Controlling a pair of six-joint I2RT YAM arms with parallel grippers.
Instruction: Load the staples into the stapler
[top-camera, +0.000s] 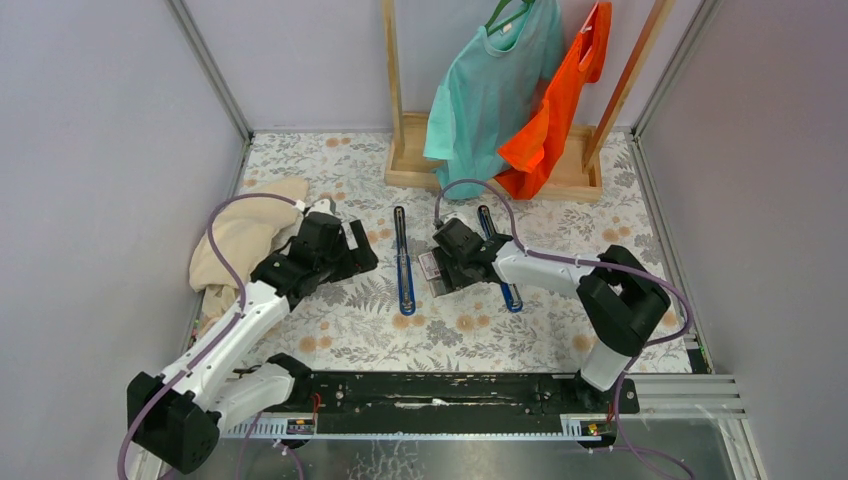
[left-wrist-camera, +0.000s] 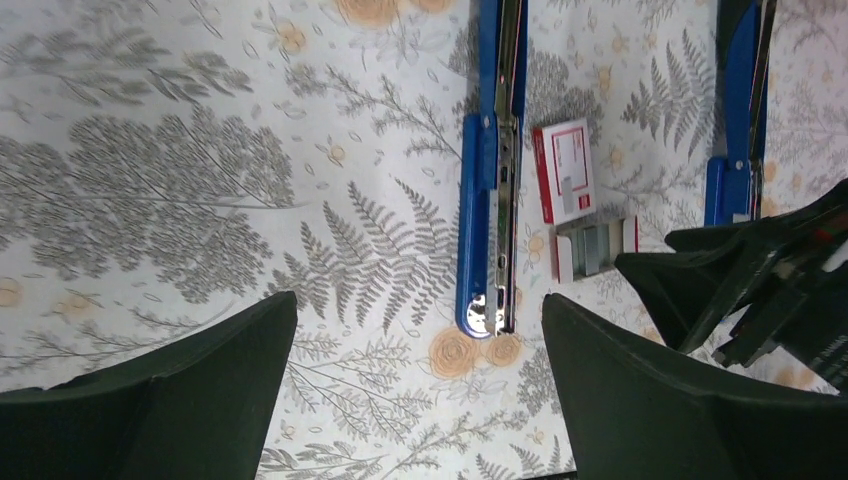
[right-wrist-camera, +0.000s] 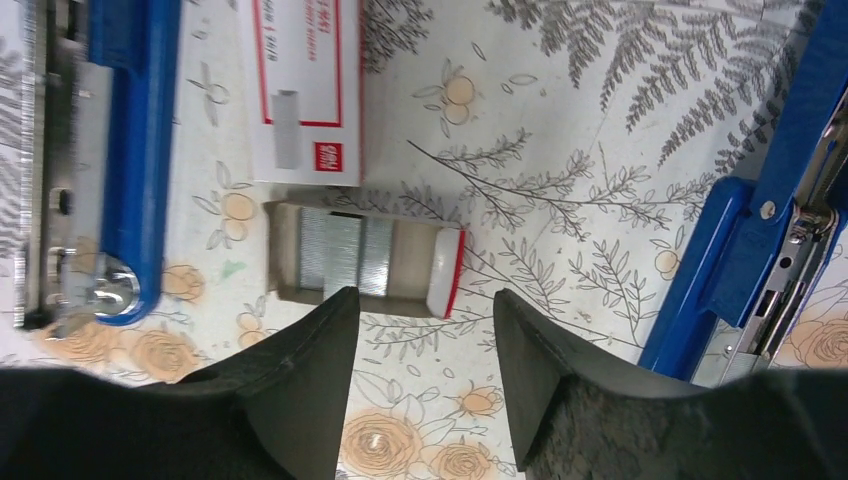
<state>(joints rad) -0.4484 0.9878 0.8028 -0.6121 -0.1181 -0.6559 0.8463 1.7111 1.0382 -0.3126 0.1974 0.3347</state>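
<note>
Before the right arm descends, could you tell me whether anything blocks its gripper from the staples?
Nothing visible does: the staples lie uncovered in their open tray, just ahead of the open right gripper; the staple box sits beside the tray.

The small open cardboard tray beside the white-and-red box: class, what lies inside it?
A silvery-grey rectangular block of staples lies in the brown cardboard tray, bare cardboard showing at both ends. Whether more sit beneath the block cannot be seen.

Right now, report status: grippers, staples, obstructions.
Left gripper open, empty. Right gripper open, over the staples, not gripping. Staples in their open tray between two blue staplers. White box beside tray; nothing on top.
</note>
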